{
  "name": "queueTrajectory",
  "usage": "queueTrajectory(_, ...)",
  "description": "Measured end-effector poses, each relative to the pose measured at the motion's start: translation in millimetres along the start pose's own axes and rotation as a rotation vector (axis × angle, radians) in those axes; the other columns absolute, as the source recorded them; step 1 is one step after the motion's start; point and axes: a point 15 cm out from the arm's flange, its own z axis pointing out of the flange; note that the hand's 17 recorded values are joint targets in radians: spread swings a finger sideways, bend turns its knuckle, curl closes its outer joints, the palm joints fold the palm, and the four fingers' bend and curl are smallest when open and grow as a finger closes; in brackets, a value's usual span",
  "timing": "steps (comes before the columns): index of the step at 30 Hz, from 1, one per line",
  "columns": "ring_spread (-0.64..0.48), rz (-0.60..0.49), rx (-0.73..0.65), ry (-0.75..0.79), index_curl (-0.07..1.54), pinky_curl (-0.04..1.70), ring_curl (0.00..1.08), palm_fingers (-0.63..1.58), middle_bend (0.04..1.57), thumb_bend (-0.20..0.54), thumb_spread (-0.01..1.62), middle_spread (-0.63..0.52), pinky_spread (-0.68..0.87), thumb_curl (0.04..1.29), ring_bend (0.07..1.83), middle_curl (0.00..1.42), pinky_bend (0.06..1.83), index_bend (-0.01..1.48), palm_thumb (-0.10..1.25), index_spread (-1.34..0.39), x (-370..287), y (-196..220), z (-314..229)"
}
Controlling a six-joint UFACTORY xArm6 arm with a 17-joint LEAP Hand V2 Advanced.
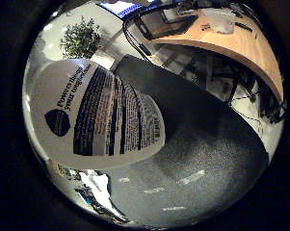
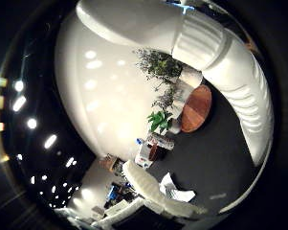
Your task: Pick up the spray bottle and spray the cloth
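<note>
The spray bottle's white body (image 1: 94, 113), with a black-printed label, fills much of the little finger side view, very close to my palm and tilted above the dark carpet. In the thumb side view its white sprayer head and ribbed collar (image 2: 201, 43) arch across the picture, also close. A crumpled white cloth (image 2: 177, 191) lies far off on the dark floor. No part of my right hand shows clearly, and its hold on the bottle is hidden.
Dark grey carpet (image 1: 207, 144) spreads below. A curved wooden desk (image 1: 241, 43) stands at the far side, a leafy plant (image 1: 79, 38) beside a white wall. A round wooden table (image 2: 196, 108) and potted plants (image 2: 160, 120) stand by the wall.
</note>
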Motion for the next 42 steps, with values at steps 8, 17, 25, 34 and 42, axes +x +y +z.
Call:
queueTrajectory(8, 0.27, 0.004, -0.017, -0.032, 0.26, 0.2, 0.29, 0.33, 0.25, -0.02, 1.05, 0.19, 0.63, 0.39, 0.52, 0.33, 0.85, 0.15, 0.43, -0.15, -8, 3, 13)
queueTrajectory(17, -0.35, 0.033, -0.017, -0.082, 0.29, 0.23, 0.42, 1.15, 0.53, -0.011, 0.96, -0.34, -0.32, 0.48, 1.01, 0.45, 1.11, 0.18, 0.75, -0.48, -25, 12, 38)
queueTrajectory(25, -0.27, 0.029, 0.006, -0.146, 0.59, 0.37, 0.52, 1.42, 0.99, 0.002, 0.99, -0.31, -0.44, 0.54, 1.21, 0.64, 1.18, 0.76, 0.87, -0.45, -46, 14, 49)
queueTrajectory(34, -0.22, 0.002, -0.035, -0.241, 0.67, 0.5, 0.57, 1.28, 1.22, 0.082, 1.16, -0.2, -0.32, 0.69, 1.35, 0.68, 1.31, 1.05, 1.09, -0.29, -69, 19, 46)
queueTrajectory(42, -0.21, -0.019, -0.054, -0.223, 0.65, 0.55, 0.57, 1.25, 1.27, 0.039, 1.13, -0.18, -0.3, 0.79, 1.38, 0.66, 1.32, 1.11, 1.1, -0.26, -65, 19, 39)
